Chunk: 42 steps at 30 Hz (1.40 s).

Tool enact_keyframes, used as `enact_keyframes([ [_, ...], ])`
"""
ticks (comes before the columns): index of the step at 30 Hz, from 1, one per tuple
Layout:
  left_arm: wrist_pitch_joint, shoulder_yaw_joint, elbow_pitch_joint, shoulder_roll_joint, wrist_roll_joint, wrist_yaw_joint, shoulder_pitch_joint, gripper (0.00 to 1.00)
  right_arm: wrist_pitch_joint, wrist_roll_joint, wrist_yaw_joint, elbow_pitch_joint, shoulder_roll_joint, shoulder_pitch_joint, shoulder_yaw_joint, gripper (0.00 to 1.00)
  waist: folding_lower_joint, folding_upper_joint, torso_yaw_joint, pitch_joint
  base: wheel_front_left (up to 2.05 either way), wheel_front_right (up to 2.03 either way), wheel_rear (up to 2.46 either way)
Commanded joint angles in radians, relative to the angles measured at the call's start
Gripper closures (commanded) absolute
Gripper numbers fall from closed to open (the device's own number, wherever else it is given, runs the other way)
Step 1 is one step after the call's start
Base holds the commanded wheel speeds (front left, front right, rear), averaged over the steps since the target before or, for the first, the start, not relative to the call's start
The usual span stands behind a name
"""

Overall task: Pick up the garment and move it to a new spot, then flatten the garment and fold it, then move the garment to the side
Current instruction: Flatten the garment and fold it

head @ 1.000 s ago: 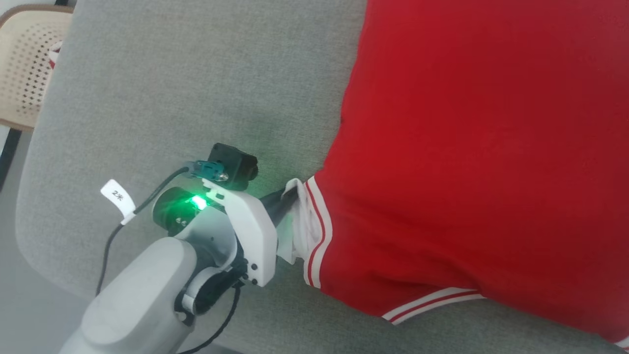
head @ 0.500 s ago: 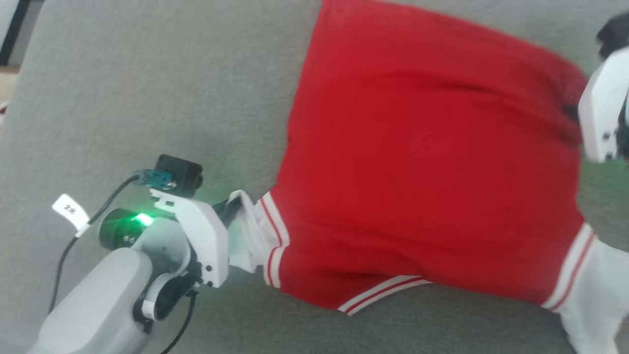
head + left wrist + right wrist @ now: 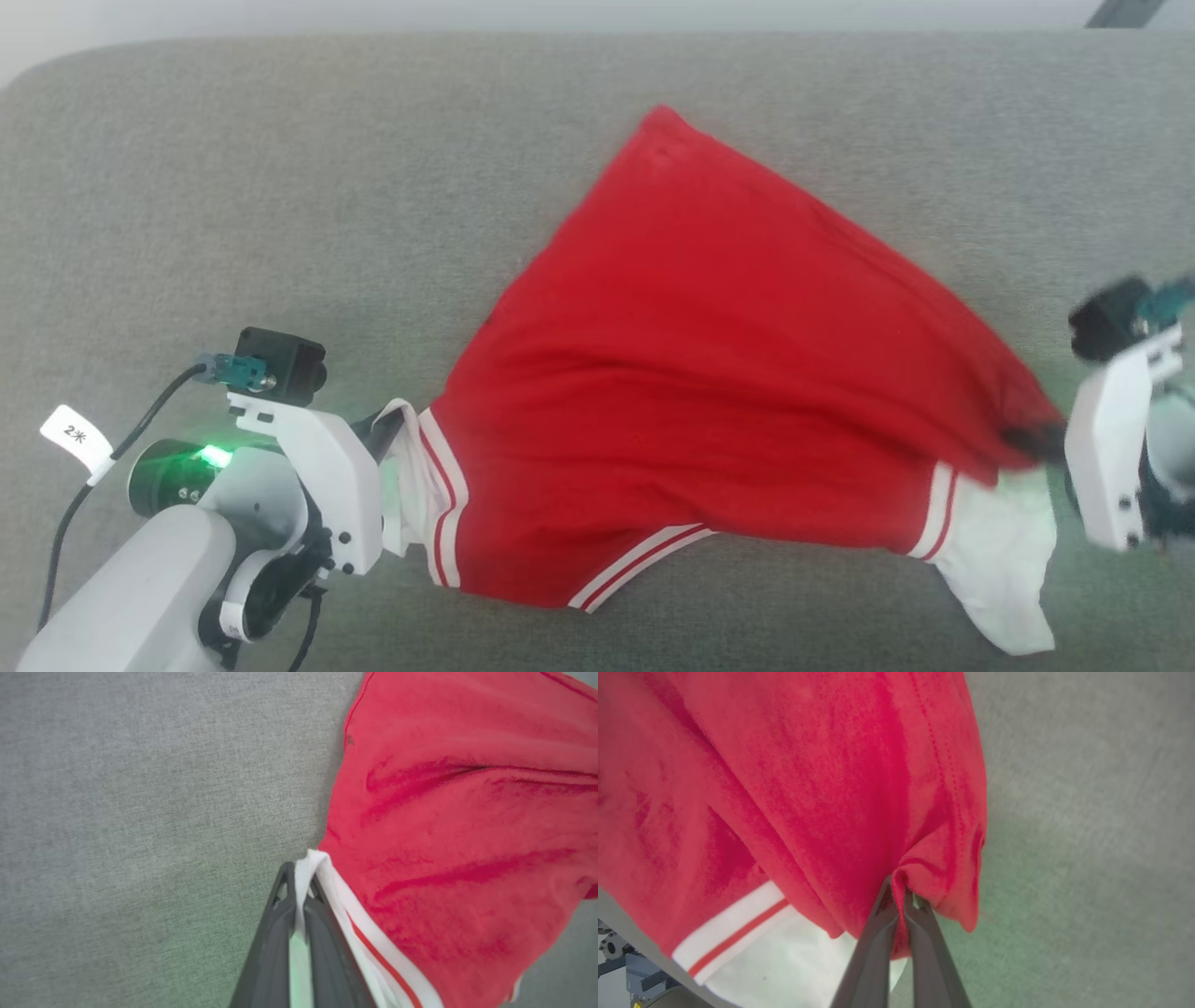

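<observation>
Head view: holding garment (image 3: 728, 373) stretched between both claws over grey surface (image 3: 233, 187), mid-frame, plain red side up. Pinching white sleeve (image 3: 411, 485) with left claw (image 3: 387, 431) at lower left. Clamped on red cloth with right claw (image 3: 1027, 439) at right edge, second sleeve (image 3: 1004, 579) dangling below. Far corner seemingly resting on grey surface, rest sagging in folds. Cannot tell how high near edge hangs.

Left wrist view: left claw (image 3: 299, 877) pressed tight on thin white sleeve edge, right at tips. Small bite. Striped trim (image 3: 373, 961) just beside, red body up and right.

Right wrist view: right claw (image 3: 899, 891) closed on bunched red fold, next to stitched seam (image 3: 948, 779). White second sleeve at lower left.

Handling, judged: soft, light, limp. No stiffness, so drapes and creases wherever unsupported. Not fragile. Likely to drag and bunch on the fabric-like grey surface. Best taken at two points spread wide, shoulders or hem corners, to hang flat. Sleeve-edge pinch looks shallow, so could slip under pull. Bunched red grip looks firmer but adds wrinkles to smooth out when flattening.
</observation>
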Motion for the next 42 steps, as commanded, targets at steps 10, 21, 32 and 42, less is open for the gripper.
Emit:
enact_keyframes([
  [10,0.011,-0.002,-0.036,0.008,-0.004,0.018,0.023,1.0,-0.077,-0.172,-0.001,0.007,0.17,0.339,-0.222,1.0,0.0,-0.0001,-0.017,-0.012,0.0,0.0,0.0],
  [21,0.014,-0.007,-0.045,0.005,-0.004,0.023,0.022,1.0,-0.093,-0.277,-0.001,0.006,0.253,0.351,-0.298,0.0,0.0,-0.0001,-0.013,-0.01,0.0,0.0,0.0],
  [32,0.014,-0.025,-0.065,-0.009,0.0,0.027,0.025,1.0,-0.034,-0.338,0.0,-0.283,0.215,0.254,-0.403,0.0,0.0,-0.0001,0.024,-0.008,0.0,0.0,0.0],
  [42,0.014,-0.072,-0.056,-0.063,0.023,-0.007,-0.042,1.0,-0.105,-0.402,0.0,-0.124,0.233,-0.096,-0.243,0.0,0.0,-0.0001,0.136,0.043,0.0,0.0,0.0],
])
